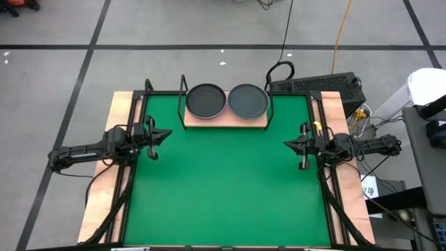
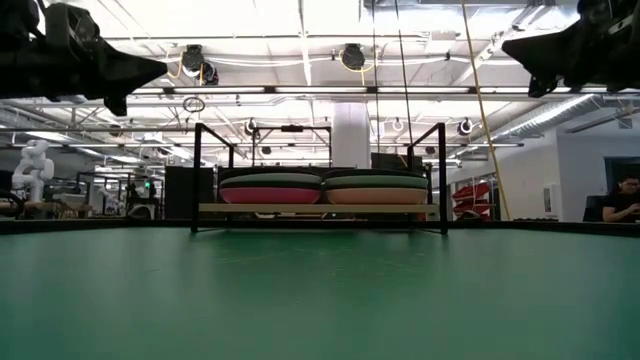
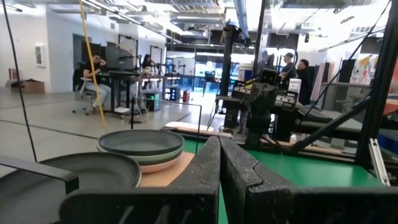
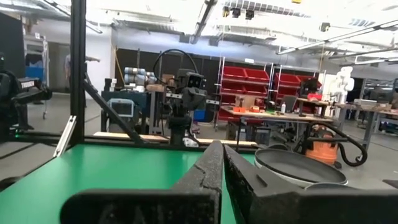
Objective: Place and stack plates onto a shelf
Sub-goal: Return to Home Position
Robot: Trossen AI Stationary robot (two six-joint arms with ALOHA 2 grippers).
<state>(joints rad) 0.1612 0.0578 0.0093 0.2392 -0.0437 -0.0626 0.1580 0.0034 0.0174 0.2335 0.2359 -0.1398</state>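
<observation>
Shelf (image 1: 226, 123): sits at 12 o'clock on the green mat (image 1: 223, 188), right at the far edge, with two stacks side by side on it.
Left stack (image 1: 206, 100): dark plate on top, and in the low view a magenta plate (image 2: 270, 195) at the bottom.
Right stack (image 1: 248, 101): dark on top as well, with a light pink plate (image 2: 375, 196) at its base.
Left tool (image 1: 159, 136): out at 9 o'clock, raised over the mat's edge, fingers pressed together with nothing between them.
Right tool (image 1: 296, 144): over at 3 o'clock, fingers closed tight and empty, well apart from the shelf.
</observation>
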